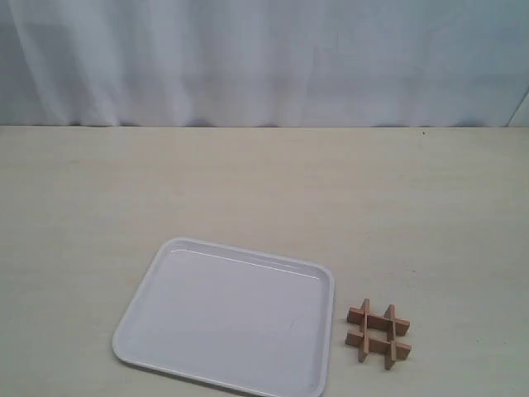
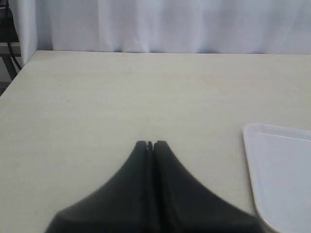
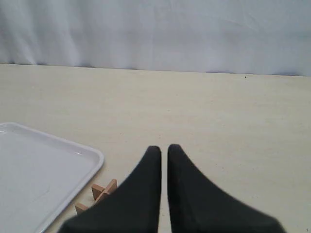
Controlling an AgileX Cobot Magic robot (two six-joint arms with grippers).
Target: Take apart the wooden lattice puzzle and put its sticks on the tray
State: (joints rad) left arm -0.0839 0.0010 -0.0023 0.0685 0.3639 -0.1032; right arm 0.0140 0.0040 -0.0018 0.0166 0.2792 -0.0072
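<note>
Risk here — my left fingers [image 2: 144, 162] and right fingers [image 3: 152, 170] are pressed together, empty, while the wooden lattice puzzle [image 3: 102, 190] sits whole on the desk [image 1: 248, 182] close by the right pair, so reaching unopened could shove it away.

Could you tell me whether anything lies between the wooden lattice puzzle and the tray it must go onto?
Nothing visible does. The wooden lattice puzzle sits just beside the tray, apart from its rim, with only bare table between them.
</note>
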